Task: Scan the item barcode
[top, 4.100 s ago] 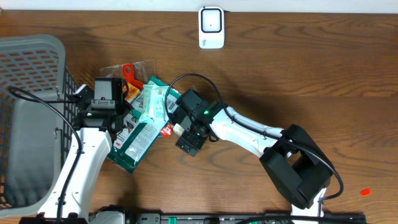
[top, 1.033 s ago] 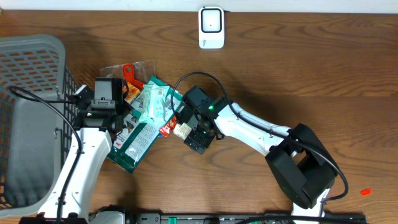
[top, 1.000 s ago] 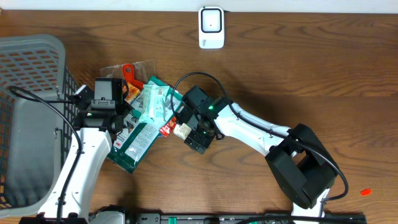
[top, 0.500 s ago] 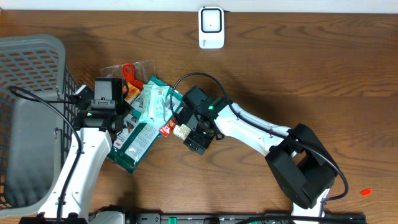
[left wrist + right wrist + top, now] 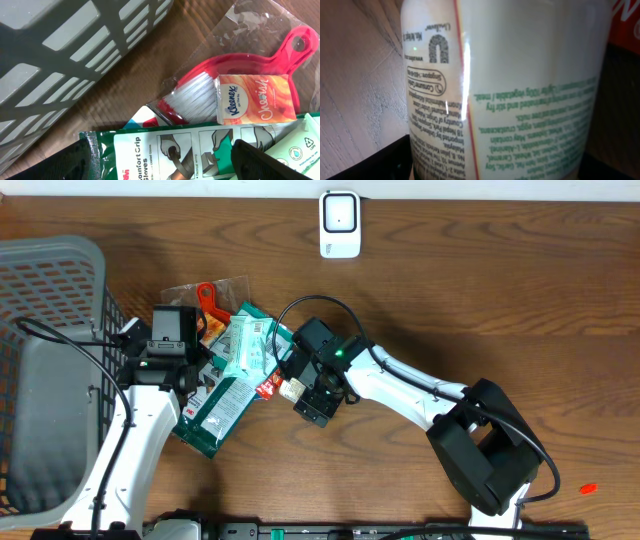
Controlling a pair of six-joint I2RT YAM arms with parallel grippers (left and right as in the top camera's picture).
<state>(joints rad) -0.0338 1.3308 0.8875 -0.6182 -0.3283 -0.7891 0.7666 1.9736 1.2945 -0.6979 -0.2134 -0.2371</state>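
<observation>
the pack (image 5: 291,390) is near the table's middle, at the right edge of the pile, well apart from the scanner (image 5: 339,224) at the far edge. the right gripper (image 5: 502,165) has its fingers spread wide with the pack filling the gap, apparently clamped on its sides. judged small, light and fairly stiff. the glossy wrap shows glare and may slip, so grip across the flanks and leave the print bare. the left gripper (image 5: 170,159) hangs open over the glove pack (image 5: 150,150), holding nothing. the overhead view gives the route to the scanner. only the right wrist view shows the fine print, with no barcode visible. the left wrist view best shows the brush (image 5: 240,75) and tissues (image 5: 255,100).
</observation>
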